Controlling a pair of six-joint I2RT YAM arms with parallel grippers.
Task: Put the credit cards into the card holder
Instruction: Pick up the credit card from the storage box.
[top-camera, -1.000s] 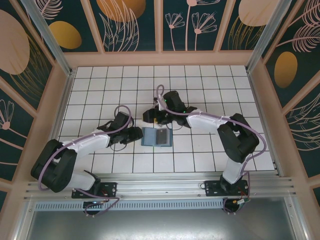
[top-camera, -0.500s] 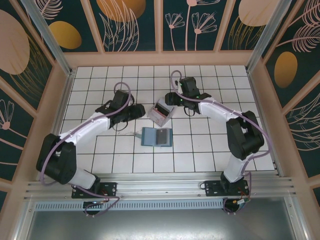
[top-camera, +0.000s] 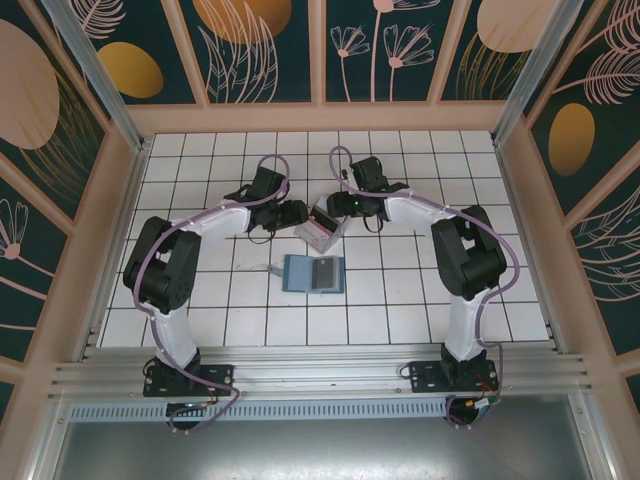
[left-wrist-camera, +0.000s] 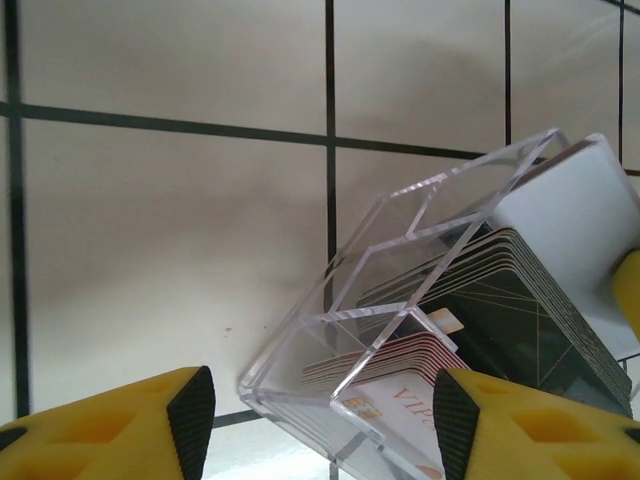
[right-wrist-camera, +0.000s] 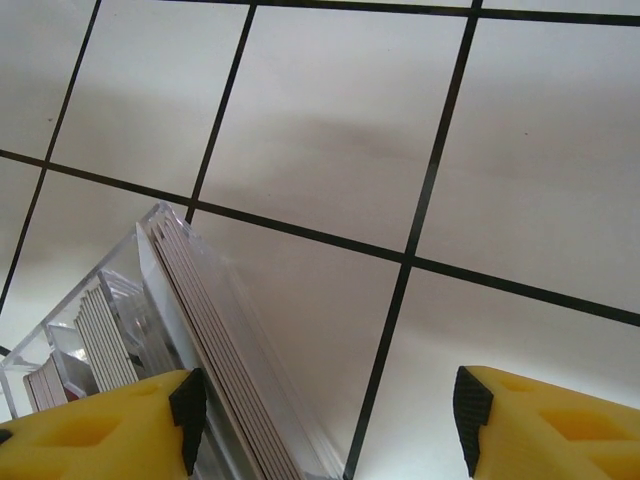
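Observation:
The card holder is a teal wallet lying flat near the middle of the tiled floor, with a dark credit card on its right half. Just beyond it stands a clear plastic box holding stacks of dark credit cards and pinkish-red ones. My left gripper is at the box's left side, open, with the box's near corner between its fingers. My right gripper is at the box's right side, open, with the box wall beside its left finger.
A small pale strip lies just left of the wallet. The white tiled floor is ringed by wooden walls. An aluminium rail with the arm bases runs along the near edge.
The left arm has swung from beside the wallet to the far side, up to the clear box. The right gripper lifted off the box, drew back, then came close to it again.

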